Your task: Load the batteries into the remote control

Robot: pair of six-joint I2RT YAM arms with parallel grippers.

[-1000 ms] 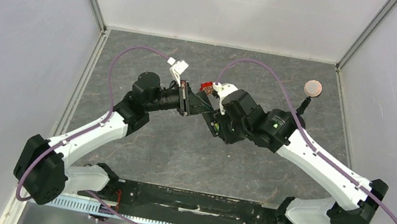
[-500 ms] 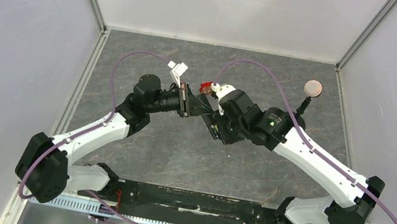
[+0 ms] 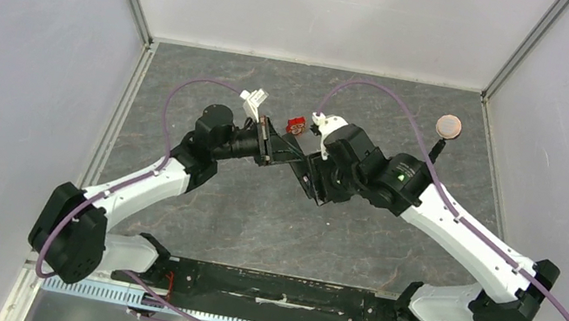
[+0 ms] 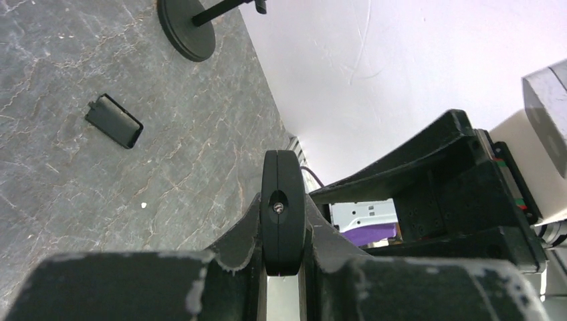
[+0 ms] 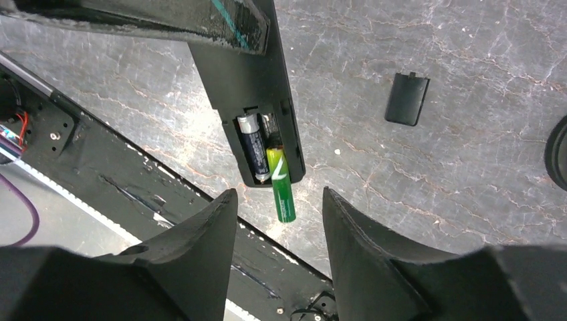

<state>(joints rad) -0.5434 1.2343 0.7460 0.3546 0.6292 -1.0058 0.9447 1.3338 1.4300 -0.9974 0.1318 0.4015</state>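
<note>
Two arms meet above the table's middle. Since a second ago the right wrist has shifted slightly rightward, uncovering the red box (image 3: 297,123) beyond it, and the left elbow has edged inward. The left gripper (image 4: 281,257) is clamped on the remote (image 5: 244,73), held off the table with its compartment open. The dark battery (image 5: 252,152) lies seated inside. The green battery (image 5: 280,185) sits partly in the adjoining slot, its outer half projecting past the remote's end. The right gripper (image 5: 279,200) has its fingers spread either side of the green battery, not touching it. A cover (image 5: 406,98) lies on the grey marbled table (image 3: 252,225). Farther off, a stand (image 3: 445,131) rises near the pale walls (image 3: 317,7).
</note>
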